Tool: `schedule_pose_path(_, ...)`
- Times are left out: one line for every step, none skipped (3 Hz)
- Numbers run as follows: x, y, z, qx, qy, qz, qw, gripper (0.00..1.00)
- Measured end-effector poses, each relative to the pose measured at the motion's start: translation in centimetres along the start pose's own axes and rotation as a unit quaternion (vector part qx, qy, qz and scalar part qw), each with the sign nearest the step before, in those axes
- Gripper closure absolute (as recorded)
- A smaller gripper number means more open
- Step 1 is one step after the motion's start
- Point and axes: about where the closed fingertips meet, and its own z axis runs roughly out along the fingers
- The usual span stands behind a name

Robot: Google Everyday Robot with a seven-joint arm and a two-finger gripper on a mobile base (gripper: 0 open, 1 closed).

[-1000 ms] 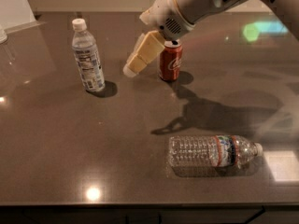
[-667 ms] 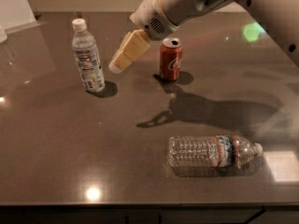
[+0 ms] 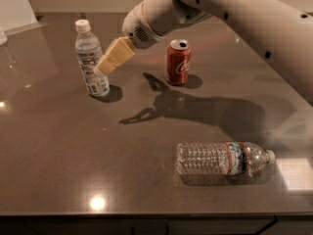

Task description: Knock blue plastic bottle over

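In the single camera view, the blue plastic bottle point(image 3: 88, 50) stands upright on its base at the far left of the dark counter point(image 3: 68, 160), white cap on top and its printed label facing the camera. It has not yet been tipped. The end effector point(image 3: 101, 70) reaches down and leftward from the pale arm point(image 3: 234, 13) that crosses in from the upper right. Its tip lies against the right side of the bottle's body, about halfway up. Whether it is actually touching or only just beside the bottle cannot be told from this angle. The tan fingers point(image 3: 116, 55) are wide open, though they overlap from this angle, and nothing is held. That can still suit the job, since a sideways shove can be made with an open grip. Meeting the bottle well above its base also looks deliberate, because a push there should tip it rather than slide it. A red soda can point(image 3: 178, 62) stands upright behind and to the right of the tip, clear of the likely push line. A ribbed clear bottle point(image 3: 215, 158) with a red-banded label lies on its side well apart, near the front right. The next move probably calls for a short leftward sweep.
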Motion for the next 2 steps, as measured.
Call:
schedule_pose_path(-0.2,0.1,2.4,-0.002,-0.023,0.018,0.9996,0.00)
schedule_pose_path(-0.9,0.4,3.8,-0.008,-0.046,0.025,0.9986,0.00)
